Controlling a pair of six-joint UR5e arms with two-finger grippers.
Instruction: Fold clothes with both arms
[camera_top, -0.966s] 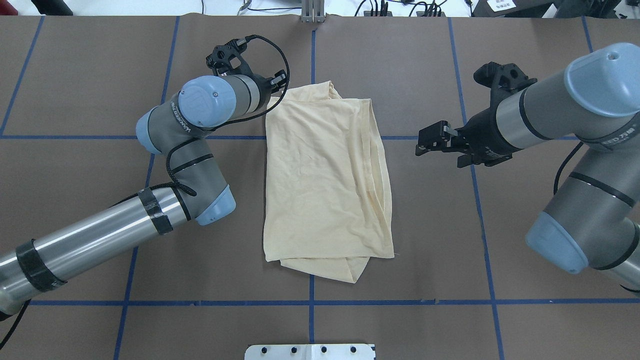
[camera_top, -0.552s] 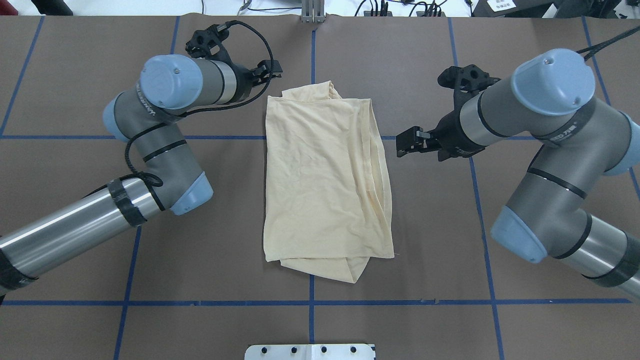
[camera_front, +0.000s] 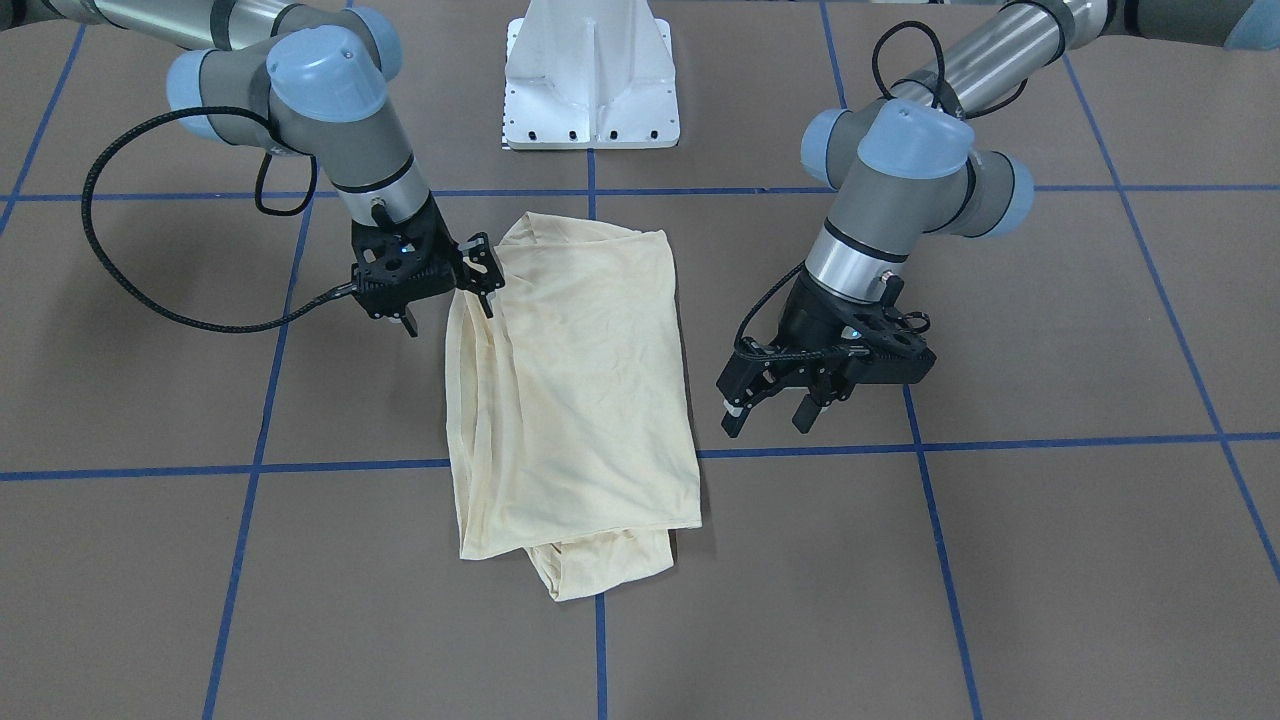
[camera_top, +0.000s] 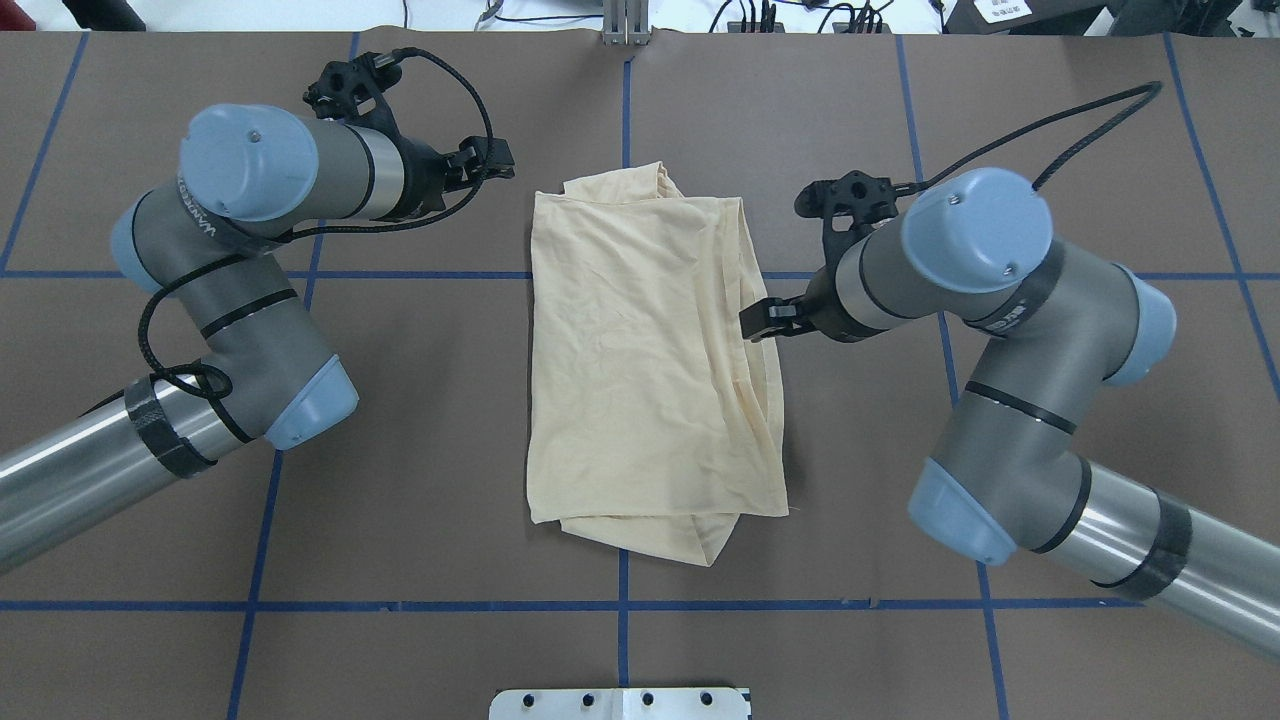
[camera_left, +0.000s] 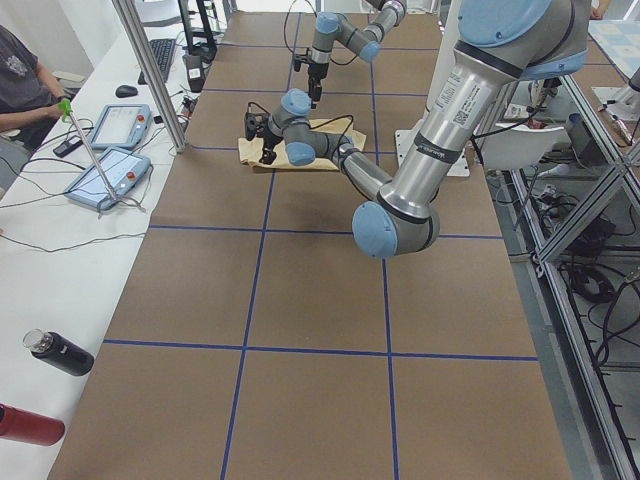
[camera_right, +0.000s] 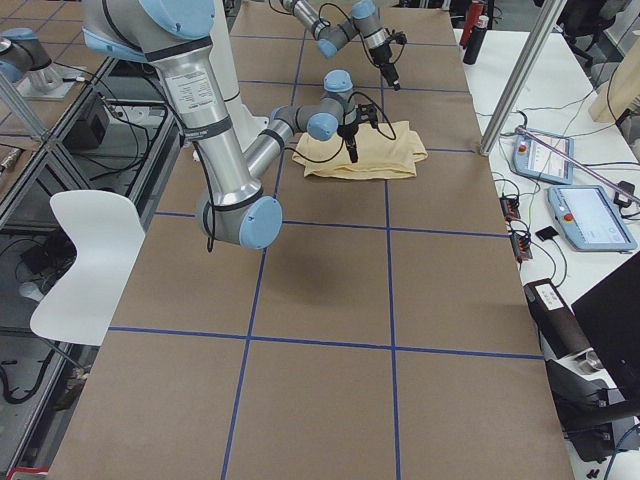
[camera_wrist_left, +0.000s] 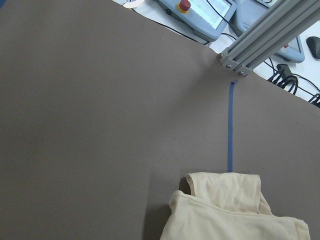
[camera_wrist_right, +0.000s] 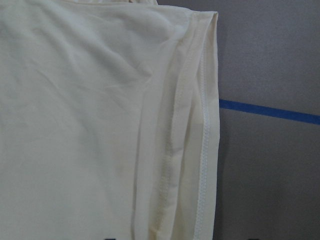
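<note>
Brown table (camera_top: 420, 480) ruled into squares by blue tape lines (camera_top: 400, 606), with broad open surface on either side of the garment and toward the near edge, where a white pedestal base (camera_top: 620, 703) shows

At left, left arm (camera_top: 250, 310) bent over the table. Left gripper (camera_front: 765, 420): fingers spread, nothing between them, poised above bare surface near the garment's far-left corner and apart from it

At centre, T-shirt (camera_top: 640, 370): pale cream-yellow thin fabric, folded into a tall rectangle with its long axis running away from the robot, lightly creased. Bunched fold protruding at the far end, a second folded flap protruding at the near end. Several layers stacked along the right edge, with stitched hems (camera_wrist_right: 202, 150) running side by side

At right, right arm (camera_top: 1000, 300) reaching inward. Right gripper (camera_front: 484, 276): fingers parted, at the layered right edge in the far half; contact with the cloth cannot be told
</note>
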